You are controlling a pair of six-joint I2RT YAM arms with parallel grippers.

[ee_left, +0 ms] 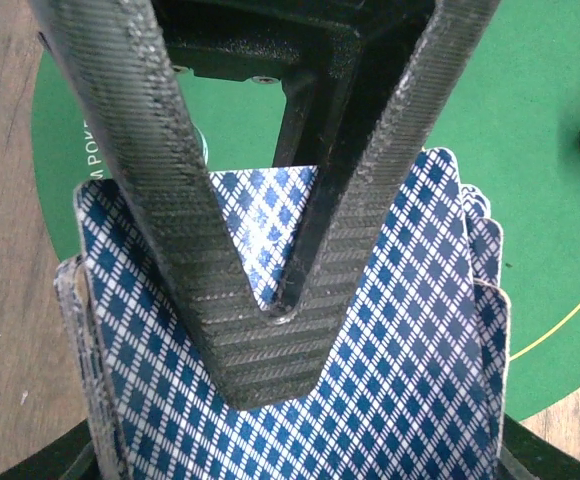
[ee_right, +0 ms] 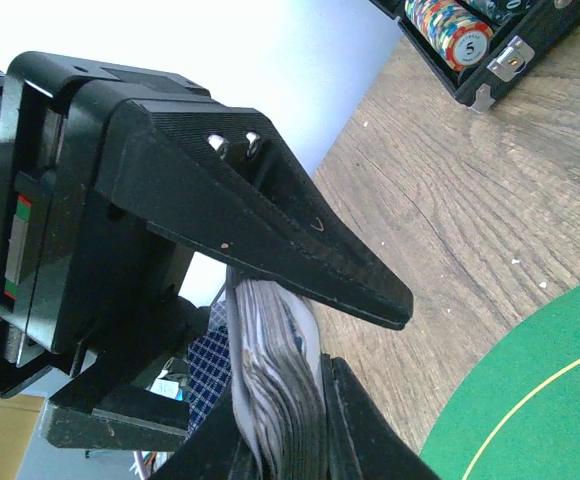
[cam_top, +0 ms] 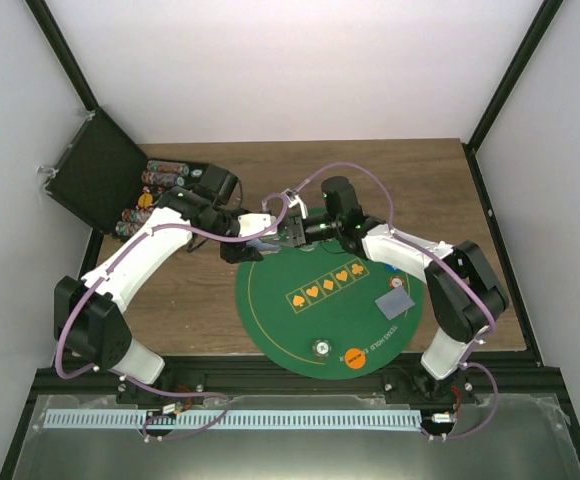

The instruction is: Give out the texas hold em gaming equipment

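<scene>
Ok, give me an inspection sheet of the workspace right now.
Surface: wooden table, round green mat on it.
Job's things: deck of cards in the left claw; grey-backed cards, pale token, orange token on the mat; chips in the open black case.
Clutter: nothing seen.
Claws: left claw part open around the deck; right claw nearly shut at its top card, grip unclear.
Cables: purple cables along both arms.
Surroundings: white walls, black frame.

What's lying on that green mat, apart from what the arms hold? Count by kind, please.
Orange token: 1
Pale token: 1
Chip stack: 1
Card pile: 1
Total: 4
</scene>
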